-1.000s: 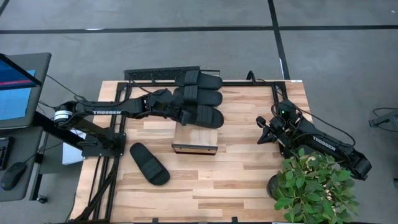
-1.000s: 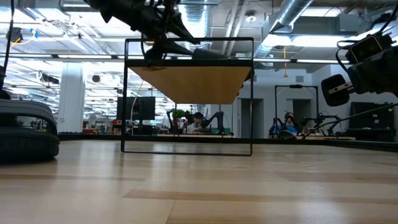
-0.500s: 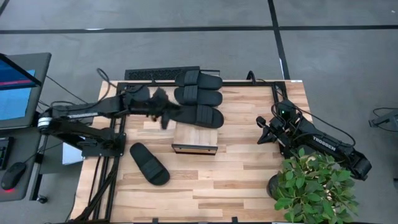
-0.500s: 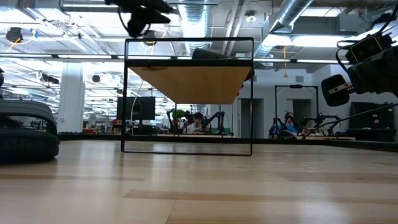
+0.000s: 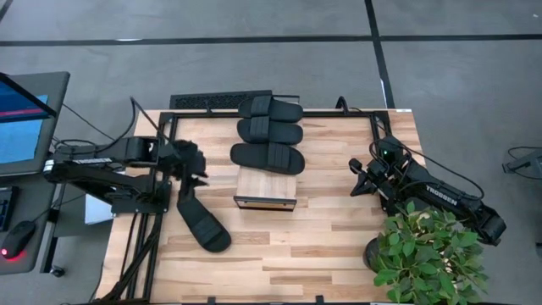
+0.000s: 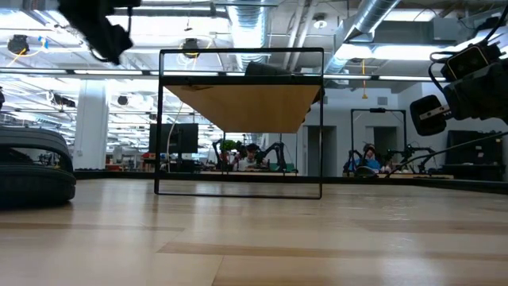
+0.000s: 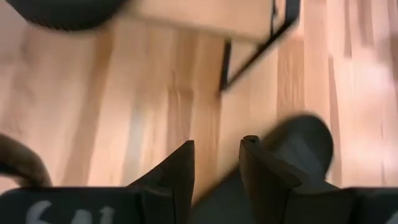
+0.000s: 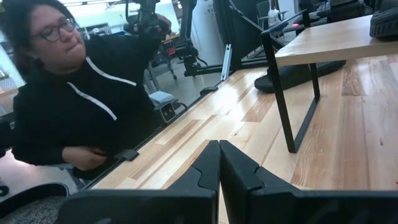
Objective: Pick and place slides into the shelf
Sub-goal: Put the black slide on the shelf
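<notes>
Slides: one (image 5: 203, 223) is lying on the table (image 5: 339, 229) at left, under the left gripper (image 5: 193, 163), which is hovering with fingers parted and holding nothing. Three slides (image 5: 268, 132) are sitting side by side on the shelf (image 5: 266, 193) mid-table. Right gripper (image 5: 356, 177) is waiting at right, fingers pressed together, empty.
</notes>
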Motion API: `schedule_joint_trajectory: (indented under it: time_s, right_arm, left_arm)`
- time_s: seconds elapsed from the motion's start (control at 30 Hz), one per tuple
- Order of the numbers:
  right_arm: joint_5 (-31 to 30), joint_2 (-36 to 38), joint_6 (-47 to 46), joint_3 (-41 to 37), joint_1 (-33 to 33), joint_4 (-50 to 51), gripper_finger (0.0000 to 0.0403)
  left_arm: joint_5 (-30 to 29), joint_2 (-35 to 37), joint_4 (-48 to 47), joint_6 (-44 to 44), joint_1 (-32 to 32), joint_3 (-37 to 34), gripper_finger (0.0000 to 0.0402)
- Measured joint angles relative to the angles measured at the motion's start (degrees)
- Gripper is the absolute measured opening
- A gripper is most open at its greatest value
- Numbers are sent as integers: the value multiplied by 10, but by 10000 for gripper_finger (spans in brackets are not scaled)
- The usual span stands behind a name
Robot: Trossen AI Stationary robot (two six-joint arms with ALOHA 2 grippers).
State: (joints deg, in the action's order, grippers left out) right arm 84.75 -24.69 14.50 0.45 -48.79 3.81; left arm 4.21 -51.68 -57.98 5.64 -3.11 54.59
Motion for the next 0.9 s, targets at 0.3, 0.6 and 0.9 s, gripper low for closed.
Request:
schedule_joint_trajectory:
  time_s: [0.3, 0.6, 0.9]
  right_arm:
    - [0, 0, 0, 0, 0, 0, 0]
    - [0, 0, 0, 0, 0, 0, 0]
    - [0, 0, 0, 0, 0, 0, 0]
  left_arm:
    - [17, 0, -15, 61, 119, -52, 114]
    - [-55, 0, -59, 209, 190, -108, 114]
    - [-64, -1, -118, 334, 189, -129, 114]
